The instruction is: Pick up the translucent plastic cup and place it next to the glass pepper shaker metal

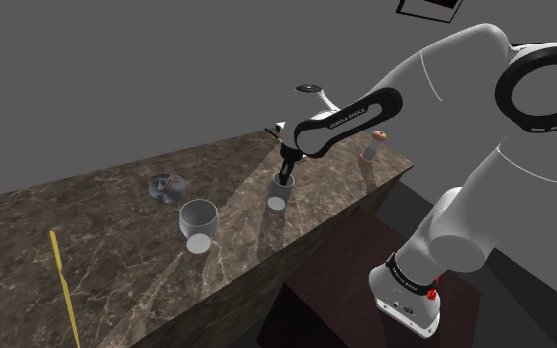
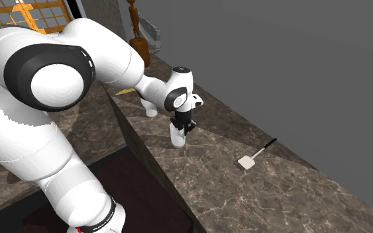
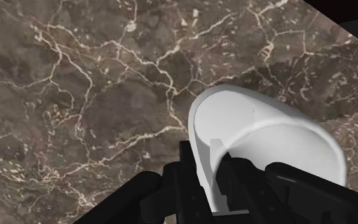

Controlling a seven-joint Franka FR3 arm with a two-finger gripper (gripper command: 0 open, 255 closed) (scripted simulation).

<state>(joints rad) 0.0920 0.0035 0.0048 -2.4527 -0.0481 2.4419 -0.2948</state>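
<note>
The cup (image 1: 277, 194) is a white, opaque tumbler standing upright on the marble counter (image 1: 88, 247), near its front edge. My gripper (image 1: 286, 176) comes down on its rim, one finger inside and one outside. In the wrist view the cup (image 3: 273, 146) looks white, and the gripper (image 3: 210, 168) is shut on its wall. The second exterior view shows the cup (image 2: 177, 136) under the gripper (image 2: 184, 124). The pepper shaker (image 1: 371, 148), small with a reddish top, stands at the counter's far corner, toward the shoulder view's right.
A rounded glass (image 1: 198, 223) and a dark flat object (image 1: 167, 187) stand toward the shoulder view's left of the cup. A yellow stick (image 1: 63, 277) lies further left. A spatula (image 2: 254, 155) lies on the counter. The counter edge drops to dark floor by the stand.
</note>
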